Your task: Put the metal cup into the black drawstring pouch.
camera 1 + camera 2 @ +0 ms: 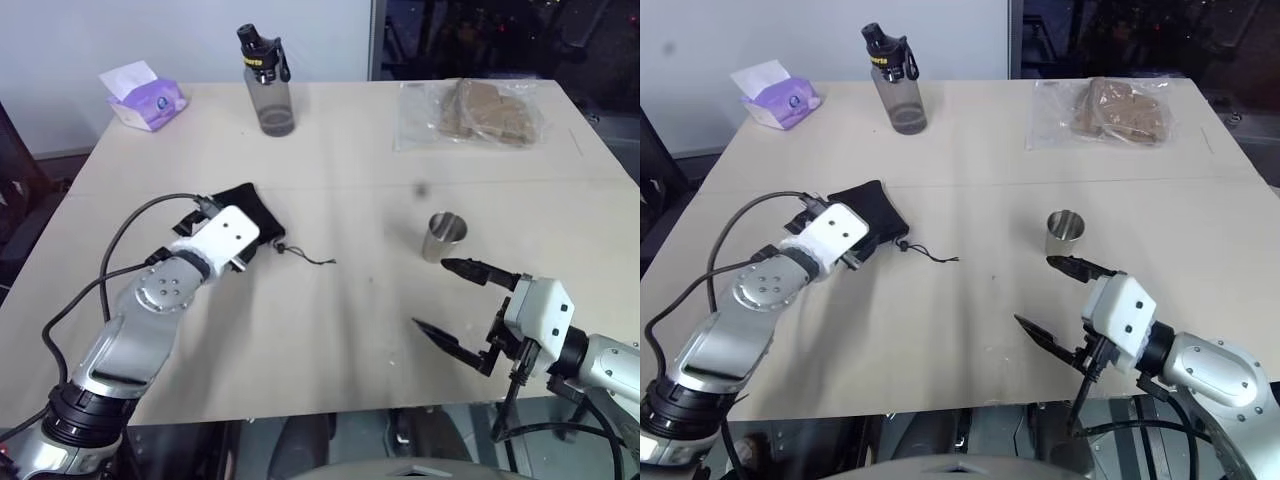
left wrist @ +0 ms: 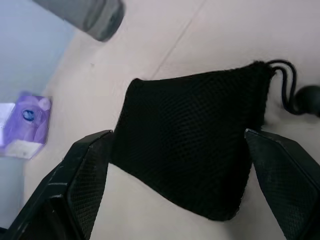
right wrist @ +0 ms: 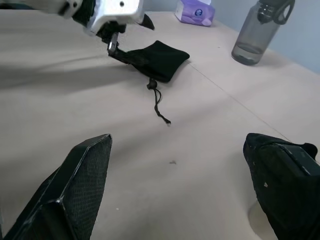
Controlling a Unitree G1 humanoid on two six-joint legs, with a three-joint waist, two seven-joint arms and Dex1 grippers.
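The metal cup point(image 1: 443, 237) stands upright on the light table, right of centre. My right gripper point(image 1: 432, 295) hangs open just in front of the cup, apart from it, one fingertip close to its base. The black drawstring pouch point(image 1: 252, 207) lies flat left of centre, and its cord point(image 1: 310, 256) trails toward the middle. My left gripper point(image 2: 177, 134) is open. Its two fingers point(image 2: 85, 175) straddle the near end of the pouch point(image 2: 190, 150). The right wrist view shows the pouch point(image 3: 160, 57) with my left gripper point(image 3: 132, 37) at its edge.
A grey bottle with a black cap point(image 1: 268, 85) stands at the back. A purple tissue pack point(image 1: 145, 98) sits at the back left. A clear plastic bag of brown items point(image 1: 480, 112) lies at the back right. The table's front edge point(image 1: 330, 410) runs close below both arms.
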